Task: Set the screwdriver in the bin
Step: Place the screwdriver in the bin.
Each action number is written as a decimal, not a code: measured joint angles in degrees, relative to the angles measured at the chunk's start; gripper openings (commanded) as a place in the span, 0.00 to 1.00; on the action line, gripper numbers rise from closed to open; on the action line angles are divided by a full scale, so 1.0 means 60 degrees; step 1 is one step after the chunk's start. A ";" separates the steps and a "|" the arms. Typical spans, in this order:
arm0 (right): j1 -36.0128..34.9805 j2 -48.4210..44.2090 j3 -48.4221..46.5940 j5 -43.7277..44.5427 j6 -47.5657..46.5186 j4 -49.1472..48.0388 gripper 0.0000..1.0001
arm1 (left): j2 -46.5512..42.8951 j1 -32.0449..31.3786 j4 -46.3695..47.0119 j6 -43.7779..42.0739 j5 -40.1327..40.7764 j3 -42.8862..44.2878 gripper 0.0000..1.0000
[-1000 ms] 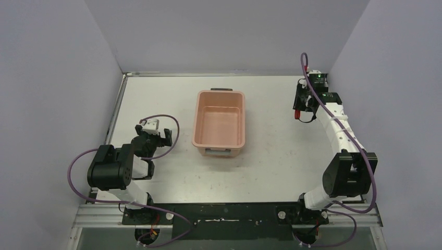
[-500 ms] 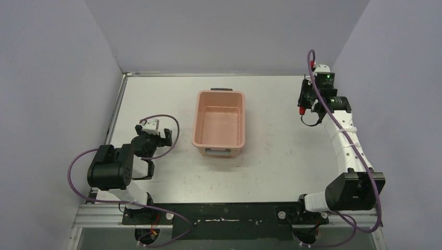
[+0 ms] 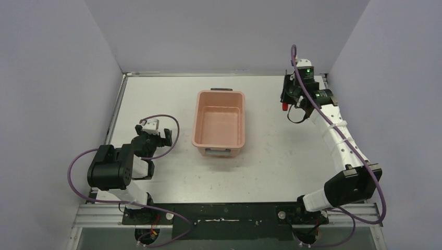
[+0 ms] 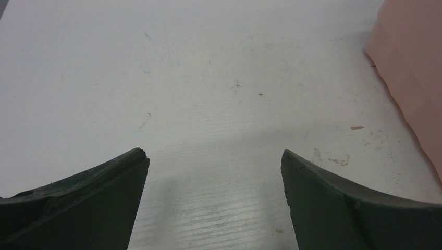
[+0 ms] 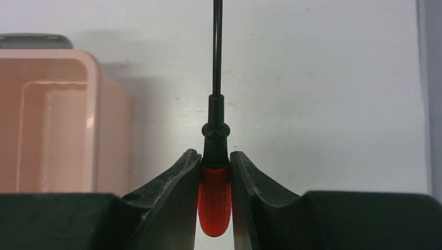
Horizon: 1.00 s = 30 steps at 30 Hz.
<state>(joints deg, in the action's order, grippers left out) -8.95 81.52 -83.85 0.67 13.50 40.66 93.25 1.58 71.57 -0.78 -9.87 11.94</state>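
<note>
**Screwdriver (image 5: 215, 138) held in right claw (image 5: 215, 156), not yet over the bin (image 3: 195, 120)**

Clamped by the red handle between nearly closed jaws, thin black shaft pointing straight out ahead. Apparently lifted off the worktop (image 3: 271, 156), to the right of the bin and apart from it, level with its far end.

Likely trouble from here:
- Letting go too early and dropping onto the worktop beside the pink wall.
- Catching the shaft tip on the rim if crossing low.
- Slipping or pivoting in a grip on only a narrow band of rounded handle.

Safer to cross with height to spare and release only above the tub's floor.

Nothing between claw and bin, and nothing inside the tub, judging by the top view. Dark handle (image 3: 221, 89) at the bin's far short end, grey handle at the near one. Left claw (image 4: 213, 156) wide open and holding nothing, low over the worktop near the bin's left side, out of the path.
</note>
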 measured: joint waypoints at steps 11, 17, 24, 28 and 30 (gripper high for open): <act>-0.2772 0.1512 -0.1162 0.1220 0.1202 0.0521 0.22 | 0.0000 0.0000 0.0000 0.0004 0.0000 0.0000 0.97; -0.4084 0.2368 -0.2040 0.1687 0.1876 0.0503 0.22 | 0.0000 0.0000 0.0000 0.0000 0.0000 0.0000 0.97; -0.5206 0.3104 -0.2466 0.1694 0.2448 0.0273 0.19 | 0.0000 0.0000 0.0000 0.0004 0.0000 0.0000 0.97; -0.5402 0.3344 -0.2510 0.1643 0.2659 0.0106 0.19 | 0.0000 0.0000 0.0000 0.0000 0.0000 0.0000 0.97; -0.5410 0.3421 -0.2510 0.1599 0.2769 0.0015 0.19 | 0.0000 0.0000 0.0000 0.0000 0.0000 0.0000 0.97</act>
<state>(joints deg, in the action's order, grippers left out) -41.41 102.04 -98.91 10.26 30.11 40.75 93.25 1.58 71.57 -0.78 -9.87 11.94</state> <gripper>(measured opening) 0.250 0.971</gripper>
